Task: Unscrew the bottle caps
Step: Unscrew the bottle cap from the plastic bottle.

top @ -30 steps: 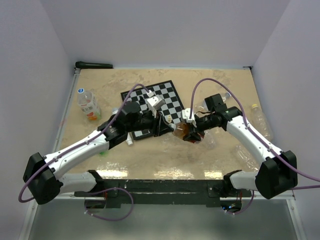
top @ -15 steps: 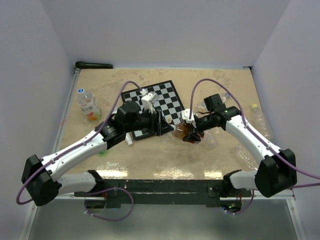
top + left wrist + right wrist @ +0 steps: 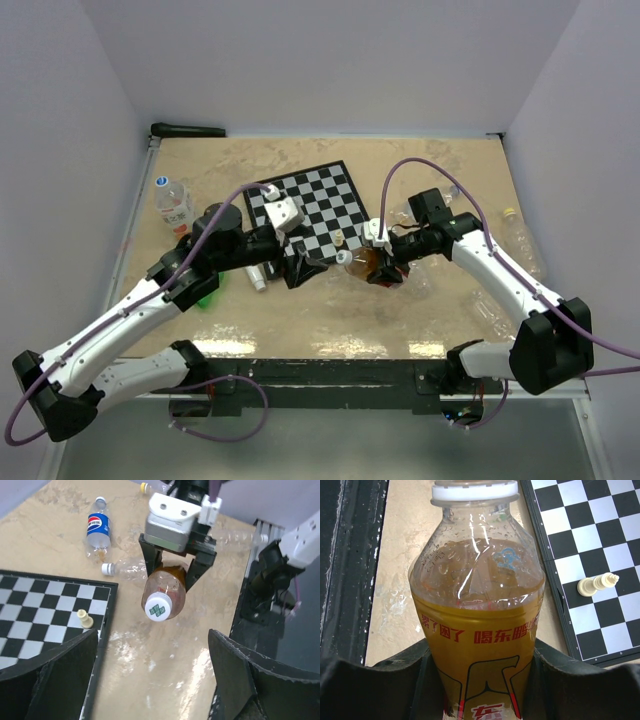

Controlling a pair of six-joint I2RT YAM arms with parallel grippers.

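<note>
My right gripper is shut on a bottle of amber drink and holds it above the table, neck pointing left. Its white bottle cap is on the neck; in the left wrist view the cap shows a green logo. My left gripper hangs open a short way left of the cap, not touching it. Its black fingers stand wide apart with nothing between them. In the right wrist view the cap sits at the top edge, and the right gripper clamps the bottle's lower body.
A chessboard lies behind the grippers, with a cream chess piece near its edge. A blue-capped bottle lies at far left and a yellow-capped one at right. A Pepsi bottle and a clear bottle lie beyond. Something green lies under the left arm.
My left gripper has opened, let go of the cap and drawn back to the left. The cap stays on the bottle. The right arm has hardly moved.
</note>
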